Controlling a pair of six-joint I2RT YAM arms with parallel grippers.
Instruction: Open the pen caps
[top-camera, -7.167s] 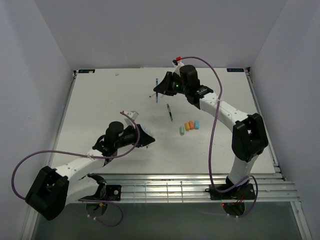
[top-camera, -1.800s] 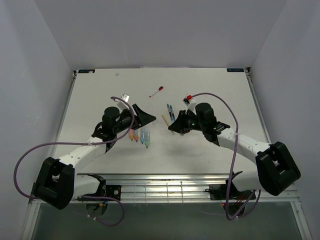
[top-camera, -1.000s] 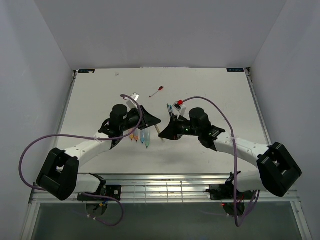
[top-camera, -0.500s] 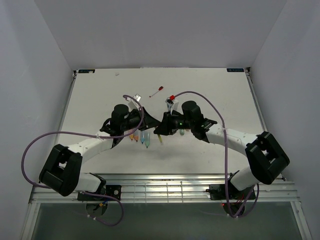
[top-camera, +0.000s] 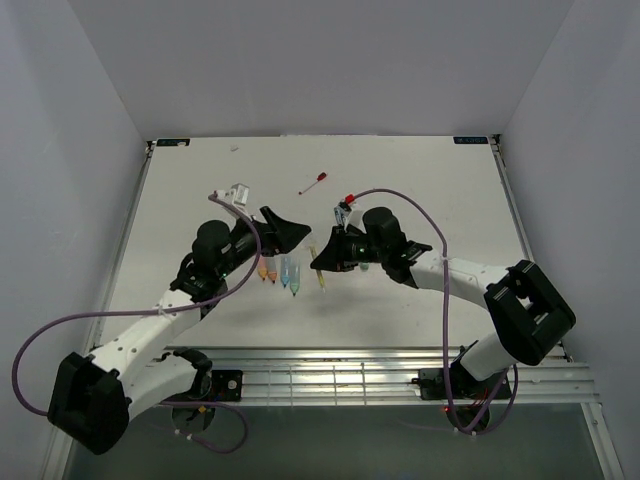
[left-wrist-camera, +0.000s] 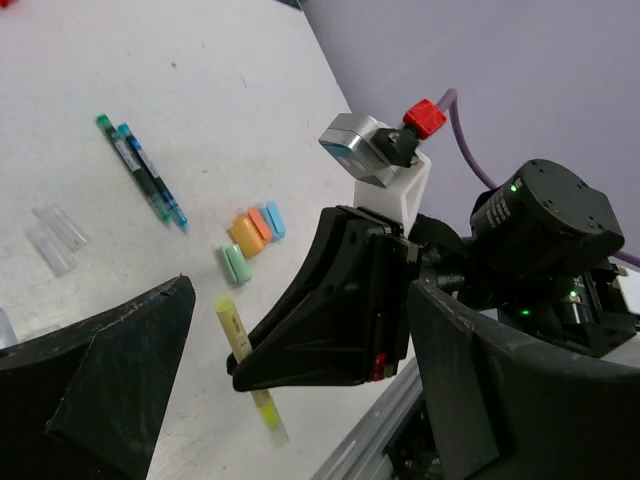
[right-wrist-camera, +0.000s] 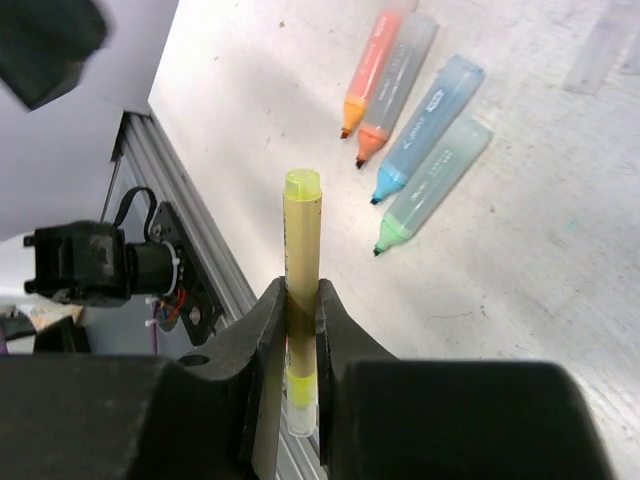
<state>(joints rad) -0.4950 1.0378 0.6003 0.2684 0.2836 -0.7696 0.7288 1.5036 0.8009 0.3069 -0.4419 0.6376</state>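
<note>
Right gripper (right-wrist-camera: 300, 295), jaws clamped on yellow pen (right-wrist-camera: 302, 240); left gripper (top-camera: 295, 232) just beside, jaws wide apart, pen crosswise ahead.

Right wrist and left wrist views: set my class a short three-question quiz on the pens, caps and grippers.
1. True or false: the right gripper is empty.
2. How many coloured caps lie clustered together? A two, B four, C six.
3. Fill in: the left gripper is ____.
Key: 1 false, it clamps the yellow pen; 2 B; 3 open.
</note>
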